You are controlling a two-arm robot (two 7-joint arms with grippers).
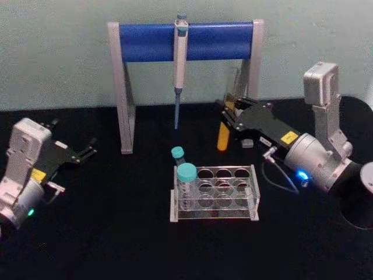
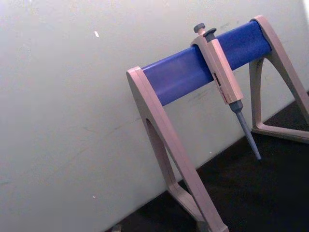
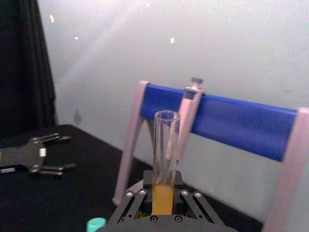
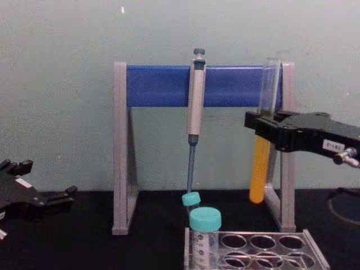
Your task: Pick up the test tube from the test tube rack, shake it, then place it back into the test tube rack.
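Test tube rack (image 1: pixel 215 217): nearest to us, low and clear, on the black tabletop (image 1: pixel 116 233). Most of its holes stand open, so we judge there is ample room to take the tube back.
Pipette stand (image 1: pixel 151 42): the largest item, with grey legs and a blue bar, set at the back. The lifted tube hangs just in front of its right leg, so we judge that a wide swing could knock it.
Right gripper (image 4: pixel 261 128): reaches in from the right, higher than the rack and behind it. It is clamped on the test tube about mid-length, near the top of the liquid. We read this grip as leaving the round bottom free to re-enter a hole.
Left gripper (image 1: pixel 73 137): parked low at the left, well apart from the rack, with fingers spread wide and nothing held. We judge it has no part in this step.
Pipette (image 1: pixel 180 52): hung on the blue bar, tip down, off the tabletop, out of the working path.
Test tube (image 4: pixel 260 169): out of the rack, in the air, upright with its open mouth up and orange-yellow liquid in its lower part. With no cap, we judge upright carriage guards against a spill. Pick-up looks done, shaking is the step in hand, and the return is not yet made.
Teal-capped tubes (image 1: pixel 186 173): one stands in the rack's front left hole. A second sits just behind it, tilted, and we cannot tell how it is seated.
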